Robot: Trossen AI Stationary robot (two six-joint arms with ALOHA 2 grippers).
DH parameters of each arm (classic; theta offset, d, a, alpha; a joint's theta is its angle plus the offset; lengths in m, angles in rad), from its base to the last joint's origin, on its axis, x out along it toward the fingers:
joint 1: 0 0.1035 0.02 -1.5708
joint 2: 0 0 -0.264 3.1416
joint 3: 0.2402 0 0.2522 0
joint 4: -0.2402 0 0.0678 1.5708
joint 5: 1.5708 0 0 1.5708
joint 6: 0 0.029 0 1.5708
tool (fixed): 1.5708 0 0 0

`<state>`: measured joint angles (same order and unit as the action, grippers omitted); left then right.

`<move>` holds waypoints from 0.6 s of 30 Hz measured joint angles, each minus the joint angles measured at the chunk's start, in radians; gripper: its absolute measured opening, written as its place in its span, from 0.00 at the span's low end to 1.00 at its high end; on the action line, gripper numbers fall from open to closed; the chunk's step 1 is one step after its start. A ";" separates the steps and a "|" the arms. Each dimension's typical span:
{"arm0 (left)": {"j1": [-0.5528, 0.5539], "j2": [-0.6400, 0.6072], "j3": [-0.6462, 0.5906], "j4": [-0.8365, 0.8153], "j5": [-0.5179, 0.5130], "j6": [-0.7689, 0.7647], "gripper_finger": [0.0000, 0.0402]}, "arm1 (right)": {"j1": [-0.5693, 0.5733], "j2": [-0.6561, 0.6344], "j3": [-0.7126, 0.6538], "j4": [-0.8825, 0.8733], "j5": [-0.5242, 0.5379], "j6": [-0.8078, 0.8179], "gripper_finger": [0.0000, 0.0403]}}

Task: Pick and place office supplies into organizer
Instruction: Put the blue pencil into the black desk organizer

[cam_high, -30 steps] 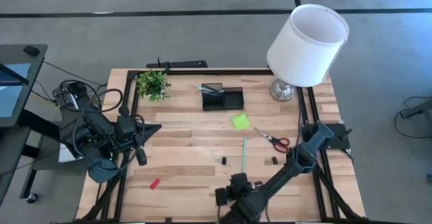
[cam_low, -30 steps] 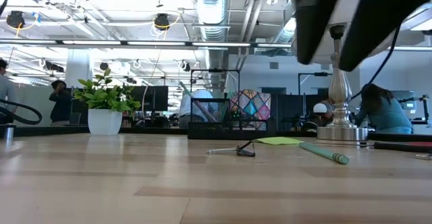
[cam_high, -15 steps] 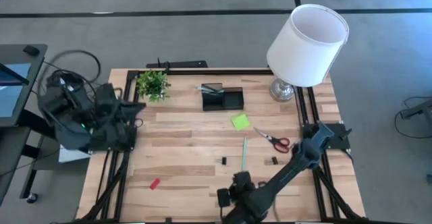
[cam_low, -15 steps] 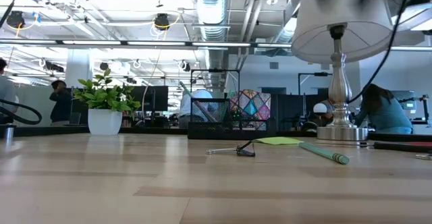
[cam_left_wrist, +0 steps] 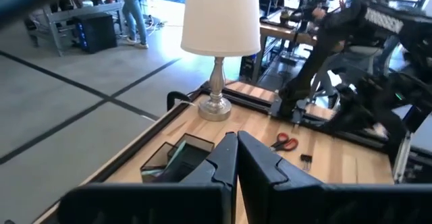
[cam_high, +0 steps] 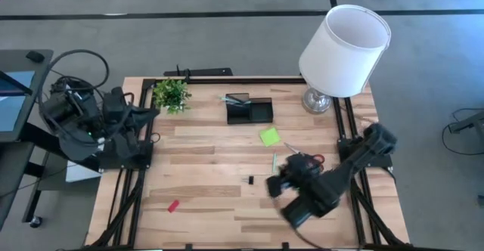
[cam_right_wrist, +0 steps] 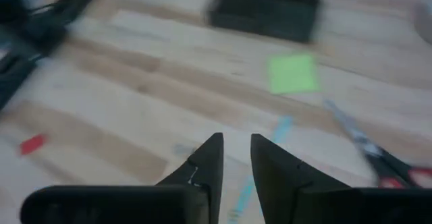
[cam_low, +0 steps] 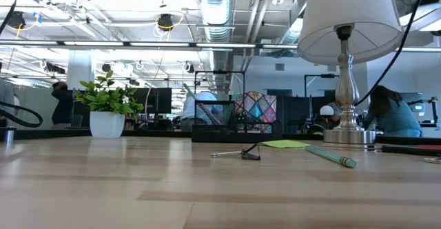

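Observation:
The black organizer (cam_high: 249, 111) stands at the table's far middle, with pens in its taller compartment. A lime-green sticky pad (cam_high: 268, 136), a teal pen (cam_high: 273, 162), red-handled scissors (cam_high: 311, 159), a black clip (cam_high: 250, 180) and a red eraser (cam_high: 173, 206) lie flat on the wood. My right gripper (cam_right_wrist: 236, 150) hovers blurred over the pen's near end (cam_high: 277, 184), its fingers a narrow gap apart with nothing between them. My left gripper (cam_left_wrist: 236, 150) is shut and empty at the table's left edge (cam_high: 147, 115).
A white-shaded lamp (cam_high: 344, 51) stands at the far right corner and a small potted plant (cam_high: 171, 94) at the far left. My right arm covers part of the scissors and the table's right near area. Bare wood lies between the eraser and the clip.
My right gripper has risen from the table's near edge and swung toward the far right, now over the teal pen. My left gripper has drawn back toward the table's far left edge. The supplies have not moved.

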<state>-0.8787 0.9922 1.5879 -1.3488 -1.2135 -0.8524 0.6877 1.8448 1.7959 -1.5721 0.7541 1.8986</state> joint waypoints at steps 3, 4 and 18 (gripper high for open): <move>0.000 0.012 0.000 -0.006 0.001 0.000 0.00 | 0.040 -0.114 -0.224 0.049 -0.001 0.181 0.17; 0.000 0.015 0.000 -0.008 0.001 0.000 0.00 | 0.047 -0.139 -0.286 0.116 0.000 0.217 0.17; 0.067 0.022 0.000 -0.007 -0.016 0.006 0.00 | -0.060 0.076 -0.446 1.108 0.001 -0.370 0.17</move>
<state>-0.8120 1.0145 1.5875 -1.3560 -1.2296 -0.8468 0.6277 1.9209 1.3502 -0.4644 0.7548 1.5281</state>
